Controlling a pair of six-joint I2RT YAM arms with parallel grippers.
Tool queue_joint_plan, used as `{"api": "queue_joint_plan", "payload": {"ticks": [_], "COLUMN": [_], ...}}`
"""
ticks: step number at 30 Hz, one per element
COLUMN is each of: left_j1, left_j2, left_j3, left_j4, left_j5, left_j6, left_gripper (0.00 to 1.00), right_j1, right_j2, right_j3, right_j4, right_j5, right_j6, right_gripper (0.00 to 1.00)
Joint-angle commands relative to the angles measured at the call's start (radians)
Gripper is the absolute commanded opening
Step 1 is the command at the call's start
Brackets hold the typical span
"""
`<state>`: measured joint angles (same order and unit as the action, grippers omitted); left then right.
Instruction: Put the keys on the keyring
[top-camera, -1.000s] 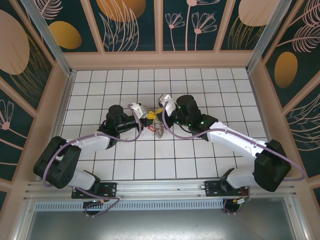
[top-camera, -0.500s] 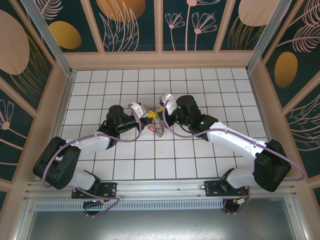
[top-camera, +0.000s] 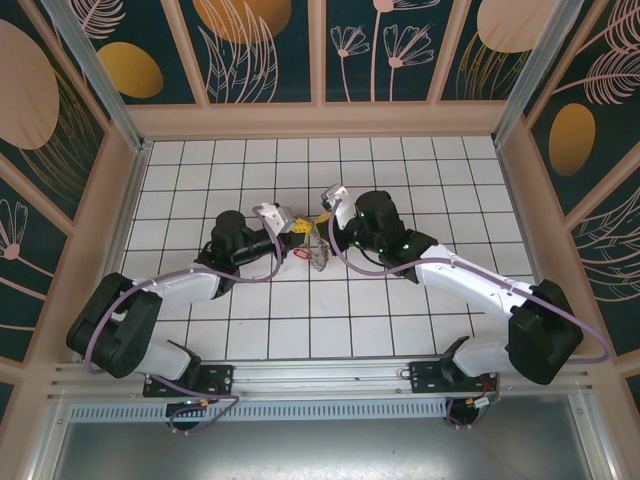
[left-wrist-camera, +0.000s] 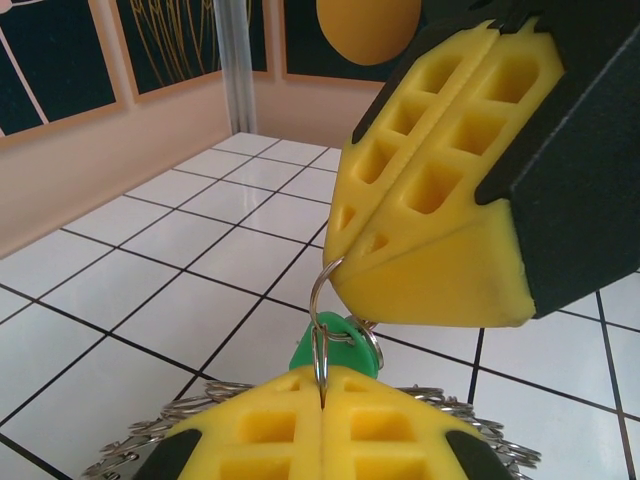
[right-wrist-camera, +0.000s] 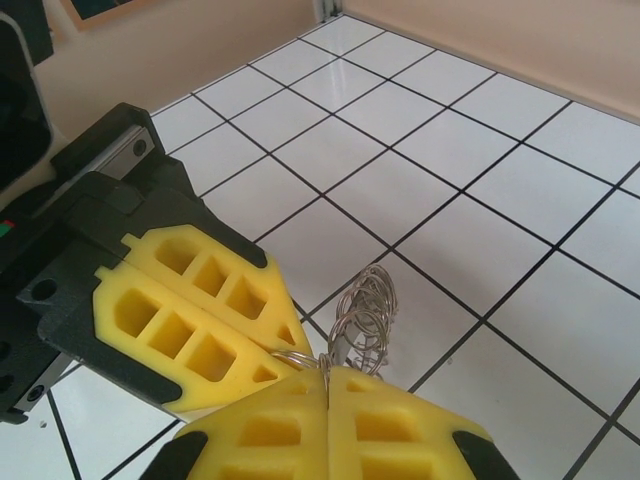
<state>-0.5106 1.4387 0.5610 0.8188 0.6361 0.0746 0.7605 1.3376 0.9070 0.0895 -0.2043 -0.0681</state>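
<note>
At the near edge of the counter (top-camera: 350, 330), my two arms reach forward and inward over the white tiles.

Keyring (top-camera: 318, 258): from above, a small grey cluster lying just nearer than the claw tips. A red tag (top-camera: 300, 253) sits just beside it on the left. At this size I cannot separate the metal of the keys from the ring. From the left wrist the ring's rim shows as silvery linked loops, arcing out to both sides past my left pads, low over the tiles. I cannot tell whether it rests on the counter or hangs off it.

Left claw (left-wrist-camera: 321, 400): the yellow pads are pressed flush with no gap, pinching a thin wire loop (left-wrist-camera: 318, 310) at the seam. The loop stands upright out of the pads.

Right claw (right-wrist-camera: 326, 385): also closed, pads flush. It comes in tilted downward, tip to tip with the left claw. A second wire loop curves into the seam at its tip, so each claw grips its own loop.

Green tag (left-wrist-camera: 338, 345): just behind the loops, close against them. I cannot tell whether it is threaded on either loop.

From the right wrist, a stack of silvery rings stands upright just beyond my right pads.

Beyond that, the tiles run back to a peach rail and dark panels painted with leaves and orange discs.
</note>
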Motion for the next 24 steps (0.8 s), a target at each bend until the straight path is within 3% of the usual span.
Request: {"api": "queue_joint_plan", "payload": {"ticks": [1,13,24], "left_j1": [0.0,0.001,0.0], "left_j2": [0.006,0.013,0.018], "left_j3": [0.007,0.052,0.066], "left_j4": [0.036,-0.061,-0.094], "left_j5": [0.025,0.03,0.03], "left_j6": [0.012,0.07,0.08], "left_gripper": [0.08,0.17,0.1], "right_j1": [-0.008,0.0,0.0], "right_j2": [-0.034,-0.015,-0.025], "right_j3": [0.003,0.03,0.029], "right_j4": [0.058,0.035,0.024], "right_j5": [-0.04,-0.079,-0.069], "right_j6": [-0.001,-0.034,-0.047], "right_gripper": [0.0,0.0,0.0]}}
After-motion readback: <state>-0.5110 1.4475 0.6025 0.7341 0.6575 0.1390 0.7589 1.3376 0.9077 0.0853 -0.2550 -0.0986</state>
